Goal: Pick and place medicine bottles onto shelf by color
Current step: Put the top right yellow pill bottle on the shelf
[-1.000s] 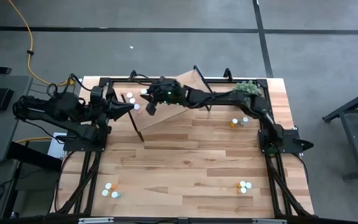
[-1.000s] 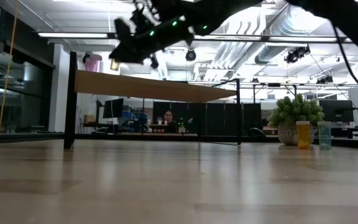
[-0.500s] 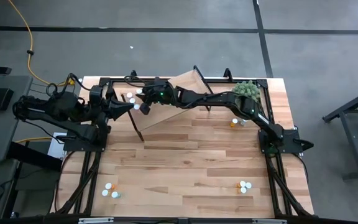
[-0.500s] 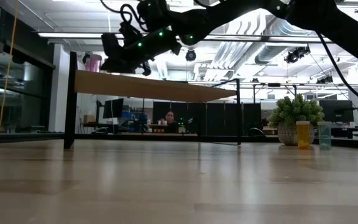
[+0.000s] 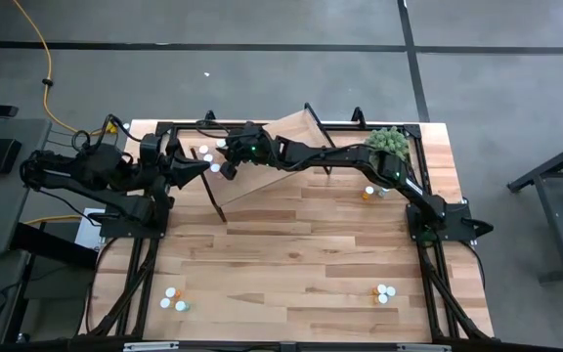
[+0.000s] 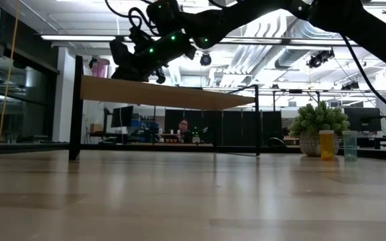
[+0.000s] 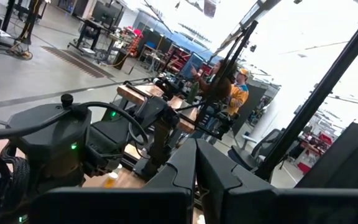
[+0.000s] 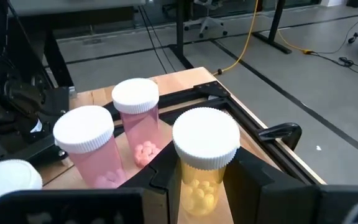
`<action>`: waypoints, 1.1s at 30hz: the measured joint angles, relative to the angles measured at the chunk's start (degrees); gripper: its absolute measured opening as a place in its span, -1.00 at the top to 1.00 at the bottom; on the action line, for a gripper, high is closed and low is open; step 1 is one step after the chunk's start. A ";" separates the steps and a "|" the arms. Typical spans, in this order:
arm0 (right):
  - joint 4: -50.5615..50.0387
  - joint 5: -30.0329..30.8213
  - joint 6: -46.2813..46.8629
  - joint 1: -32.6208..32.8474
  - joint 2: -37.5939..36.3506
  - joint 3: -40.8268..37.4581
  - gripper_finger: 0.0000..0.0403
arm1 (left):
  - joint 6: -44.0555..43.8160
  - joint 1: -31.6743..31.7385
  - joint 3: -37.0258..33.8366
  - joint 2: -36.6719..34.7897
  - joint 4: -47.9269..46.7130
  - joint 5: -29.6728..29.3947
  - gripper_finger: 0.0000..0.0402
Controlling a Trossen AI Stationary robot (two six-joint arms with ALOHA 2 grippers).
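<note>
The shelf (image 5: 272,147), a light-wood plank on black legs, stands at the table's far left; the low view shows its underside (image 6: 166,94). My right gripper (image 8: 205,186) reaches over the shelf's left end (image 5: 229,166), shut on a yellow medicine bottle (image 8: 204,162) with a white cap. Two pink bottles (image 8: 135,121) (image 8: 87,152) stand upright on the shelf just beyond it, and another white cap (image 8: 5,174) shows beside them. My left gripper (image 5: 206,168) hovers shut just left of the shelf, pointing at it. My right gripper pinches the yellow bottle's body (image 8: 197,180), just below the cap, between its two fingers (image 8: 166,171). The fingers come nearly level from the table's right, slanting a little down. The bottle stands upright; the gripper hides its bottom, so whether it rests on the shelf does not show.
An orange bottle (image 5: 368,194) and a teal one (image 5: 384,190) stand at the right by a fuzzy green plant (image 5: 389,140). Small bottle groups sit near the front left (image 5: 172,298) and front right (image 5: 384,291). Bare wood lies in the table's middle (image 5: 291,244).
My right gripper has carried the yellow bottle toward the table's left edge and a little down, close over the shelf's left end beside the pink bottles, then held still. The bottle has stayed upright in the hold.
</note>
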 joint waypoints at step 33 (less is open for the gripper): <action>-0.77 -0.63 1.49 0.04 0.85 -0.07 0.12 | 0.46 0.00 0.00 0.02 0.00 0.00 1.00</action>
